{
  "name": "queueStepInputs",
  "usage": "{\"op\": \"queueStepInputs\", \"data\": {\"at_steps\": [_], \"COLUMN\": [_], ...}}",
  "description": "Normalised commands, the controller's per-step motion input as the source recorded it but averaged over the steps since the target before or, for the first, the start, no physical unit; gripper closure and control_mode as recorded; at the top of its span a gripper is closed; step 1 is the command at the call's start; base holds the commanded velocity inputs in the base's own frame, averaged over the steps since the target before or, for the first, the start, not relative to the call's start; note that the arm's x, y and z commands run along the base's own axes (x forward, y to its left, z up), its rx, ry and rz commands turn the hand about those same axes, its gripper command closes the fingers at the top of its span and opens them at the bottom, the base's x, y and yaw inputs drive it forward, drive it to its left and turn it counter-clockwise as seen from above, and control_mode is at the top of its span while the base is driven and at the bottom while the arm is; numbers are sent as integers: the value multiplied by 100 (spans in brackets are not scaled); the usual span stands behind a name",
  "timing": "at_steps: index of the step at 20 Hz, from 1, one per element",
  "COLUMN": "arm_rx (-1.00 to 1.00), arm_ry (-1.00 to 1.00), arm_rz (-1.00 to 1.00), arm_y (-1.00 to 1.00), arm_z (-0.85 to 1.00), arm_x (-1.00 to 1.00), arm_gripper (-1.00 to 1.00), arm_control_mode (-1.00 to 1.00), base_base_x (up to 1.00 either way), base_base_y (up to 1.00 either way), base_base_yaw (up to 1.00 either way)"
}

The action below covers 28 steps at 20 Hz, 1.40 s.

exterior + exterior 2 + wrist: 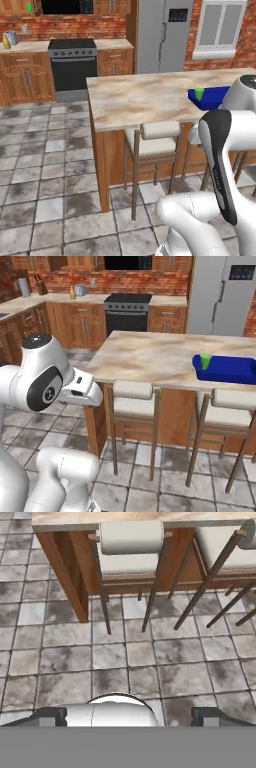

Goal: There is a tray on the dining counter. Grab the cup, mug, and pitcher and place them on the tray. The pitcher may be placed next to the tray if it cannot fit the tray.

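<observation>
bench: long island (150, 356), beige marbled top on a wood base, two stools (134, 398) tucked under the near edge.
tray: deep blue (232, 370), flat on the bench toward its right end, near the edge by the stools.
green vessel: one small bright-green piece (205, 360) stands upright on the tray's left end — too small to tell whether it has a handle, so cup or mug I cannot say.
pitcher: possibly the small yellow shape (72, 292) on the far kitchen counter left of the stove — not certain.
claw: fingers (50, 716) wide apart, holding nothing, pointed down at the floor tiles well short of the bench.
handling, cup or mug: likely light, rigid, smooth-walled; pinch across the body just below the rim, kept upright.
handling, pitcher: probably heavier, top-tall — take the narrow neck, where round sides slip least.
</observation>
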Motion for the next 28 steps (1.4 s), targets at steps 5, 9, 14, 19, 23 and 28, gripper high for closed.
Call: {"op": "queueStepInputs", "data": {"at_steps": [5, 9, 14, 19, 23, 28], "arm_rx": [0, 0, 0, 0, 0, 0], "arm_ry": [0, 0, 0, 0, 0, 0], "arm_rz": [0, 0, 0, 0, 0, 0], "arm_y": [0, 0, 0, 0, 0, 0], "arm_z": [0, 0, 0, 0, 0, 0], "arm_x": [0, 0, 0, 0, 0, 0], "arm_gripper": [-100, -100, -100, -100, -100, -100], "arm_control_mode": [100, 100, 100, 100, 100, 100], "base_base_x": [-14, -8, -2, 0, 0, 2], "base_base_y": [100, 100, 100, 100, 100, 100], "base_base_yaw": [0, 0, 0, 0, 0, 0]}}
